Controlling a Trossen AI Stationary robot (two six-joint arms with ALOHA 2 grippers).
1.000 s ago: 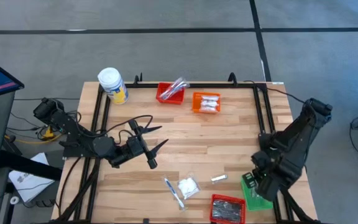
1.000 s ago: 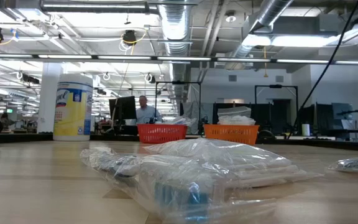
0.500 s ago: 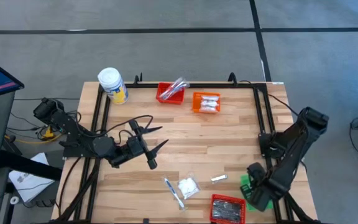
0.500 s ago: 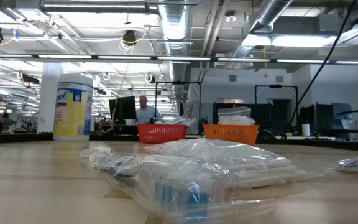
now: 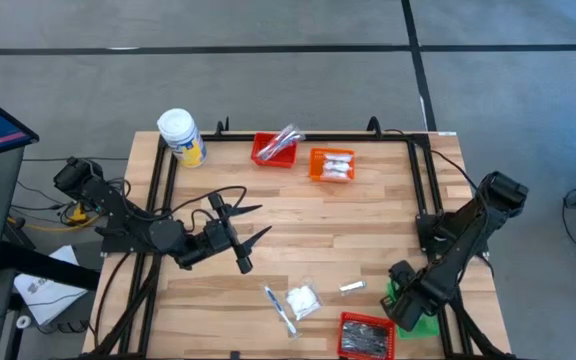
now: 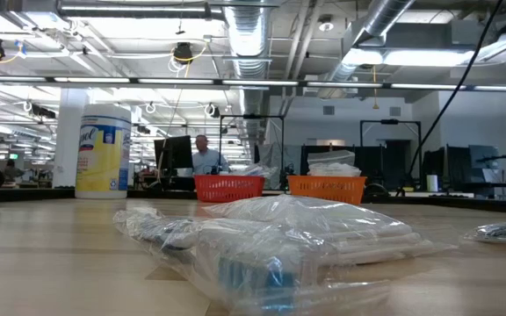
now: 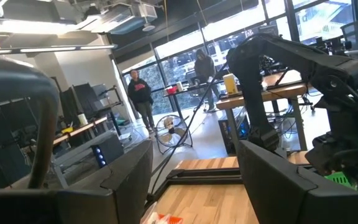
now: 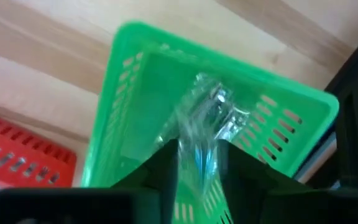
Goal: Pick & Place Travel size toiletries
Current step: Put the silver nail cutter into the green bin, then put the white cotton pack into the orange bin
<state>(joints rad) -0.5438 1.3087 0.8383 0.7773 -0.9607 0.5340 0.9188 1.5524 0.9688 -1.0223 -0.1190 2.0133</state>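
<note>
My right gripper (image 5: 406, 300) hangs over the green basket (image 5: 420, 322) at the table's near right and is opening to let go of a clear-wrapped packet (image 8: 205, 118). Loose toiletries lie flat on the table near the front: a clear-wrapped stick (image 5: 279, 306), a white packet (image 5: 303, 298) and a small silver tube (image 5: 352, 288). The stick and packet fill the low view's foreground (image 6: 306, 237). My left gripper (image 5: 253, 224) is open and empty above the table's left middle. My right gripper is releasing the packet's crinkled clear wrap (image 8: 202, 146) from between its two fingers (image 8: 166, 163), coming from above and pointing down. The packet is below the fingers inside the green basket's opening (image 8: 166, 93). I cannot tell whether it touches the basket's floor.
A red basket (image 5: 366, 336) with dark contents stands beside the green one at the near edge. A red basket (image 5: 274, 149) and an orange basket (image 5: 332, 165), both holding packets, stand at the far edge. A white-lidded yellow jar (image 5: 181, 137) stands at the far left corner.
My right arm has stretched out, and its gripper has gone a little toward the table's near edge and down over the green basket.
</note>
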